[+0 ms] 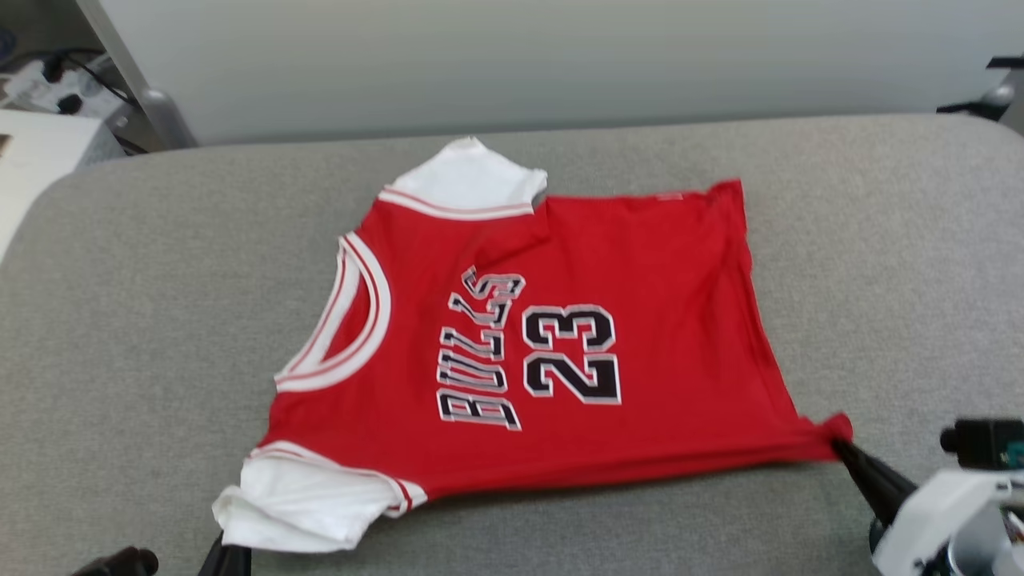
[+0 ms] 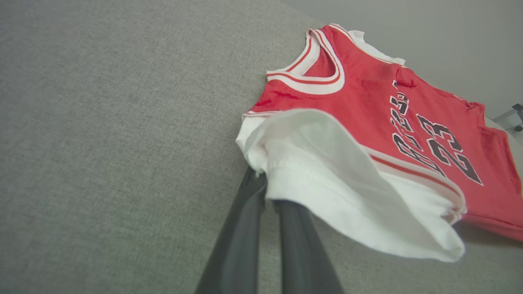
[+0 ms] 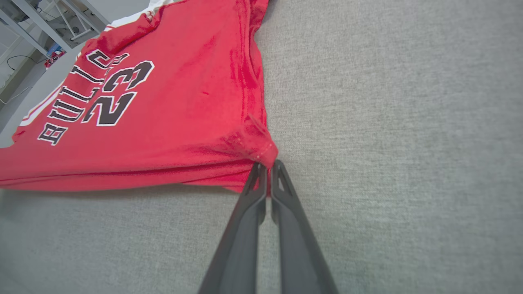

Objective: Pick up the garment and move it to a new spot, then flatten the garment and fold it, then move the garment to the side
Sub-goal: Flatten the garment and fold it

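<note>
While the garment lay on the grey table by a pale wall, neck pointing left, I saw left gripper pinching its sleeve, right gripper its hem.

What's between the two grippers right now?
The jersey: its near side edge runs taut from the white sleeve in the left gripper to the red hem corner in the right gripper, per the head view.

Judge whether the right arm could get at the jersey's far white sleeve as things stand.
Probably not yet. The right gripper is shut on the garment at its near hem corner, and the far white sleeve lies diagonally across from it. Nothing blocks the path, but it would have to let go first.
</note>
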